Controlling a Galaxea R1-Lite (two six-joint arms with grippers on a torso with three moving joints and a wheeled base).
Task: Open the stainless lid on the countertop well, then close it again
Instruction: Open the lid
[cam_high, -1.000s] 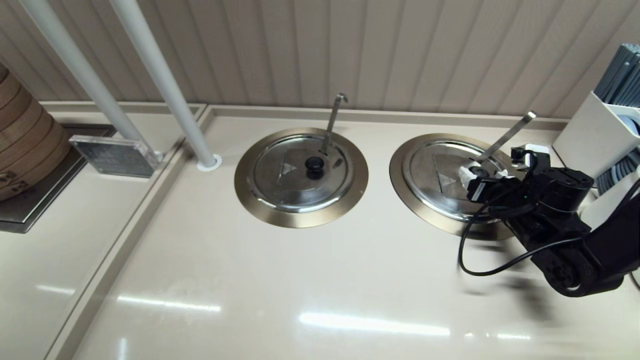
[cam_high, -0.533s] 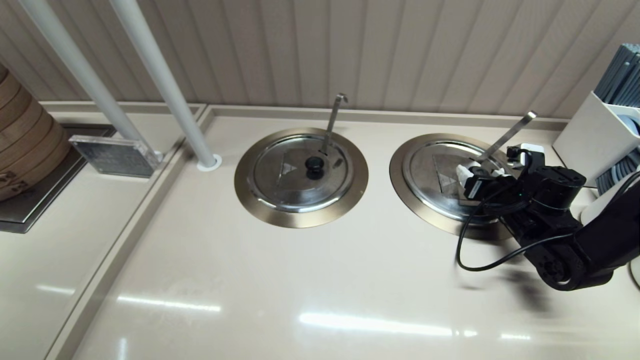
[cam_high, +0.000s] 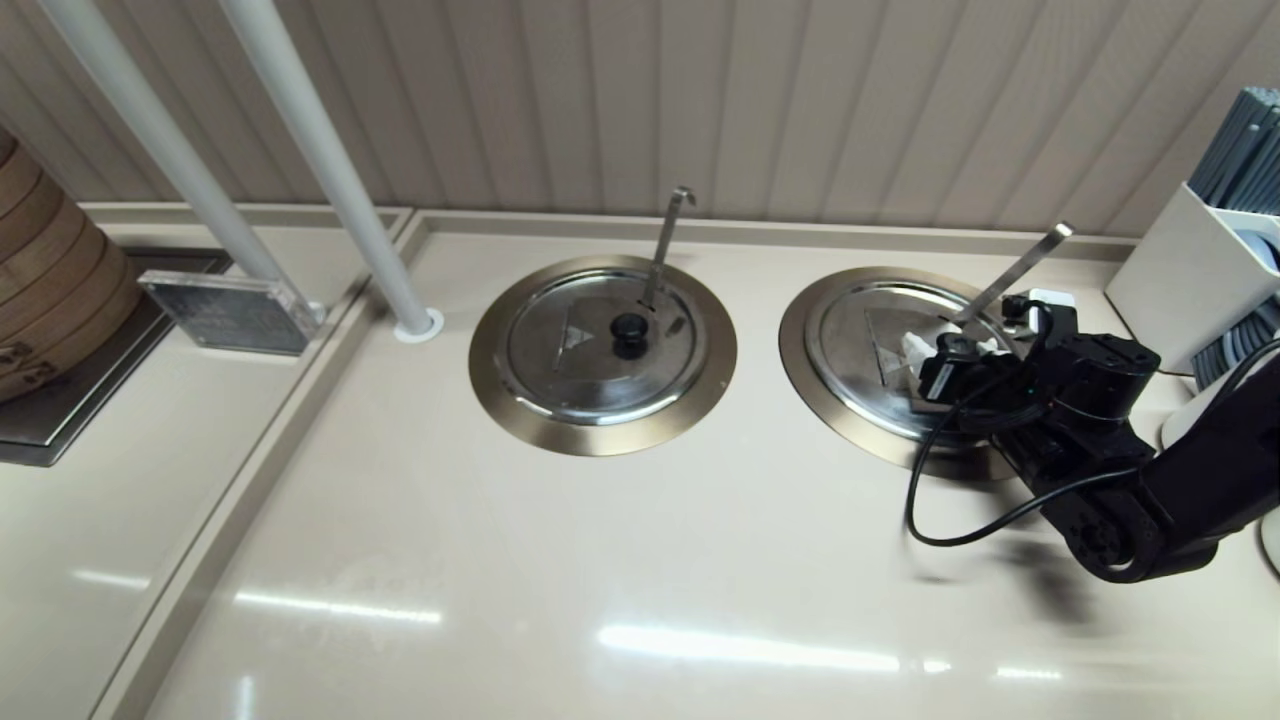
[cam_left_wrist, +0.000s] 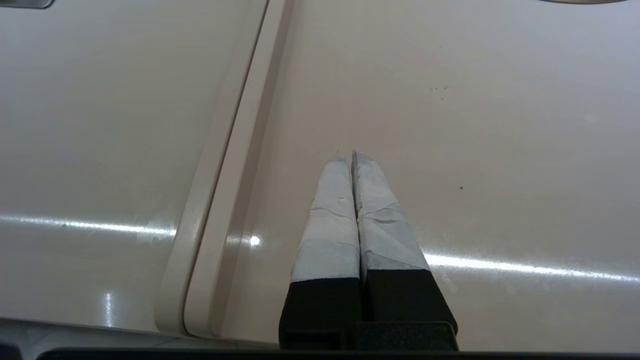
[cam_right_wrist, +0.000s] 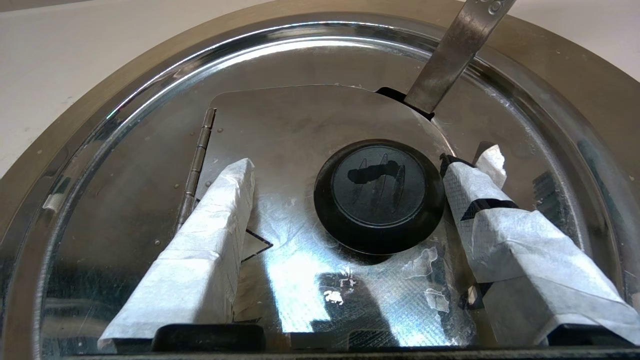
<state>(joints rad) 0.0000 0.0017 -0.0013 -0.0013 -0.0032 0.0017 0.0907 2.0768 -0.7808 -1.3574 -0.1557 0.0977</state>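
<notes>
The stainless lid lies shut in the countertop well, inside the bronze-coloured ring. A flat-tipped straight ladle handle sticks out of its slot. My right gripper hangs low over the lid's middle, open. In the right wrist view the black knob sits between the taped fingers, nearer one finger, and neither finger presses on it. The lid, its ring and the handle show there too. My left gripper is shut and empty over bare counter.
The twin lid with a hook-tipped ladle handle sits to the left. A white utensil holder stands close behind the right arm. Two slanted poles, an acrylic sign and bamboo steamers are at far left.
My right arm has crept a little to the left and farther in, bringing the open fingers further round the knob. The lid has not moved.
</notes>
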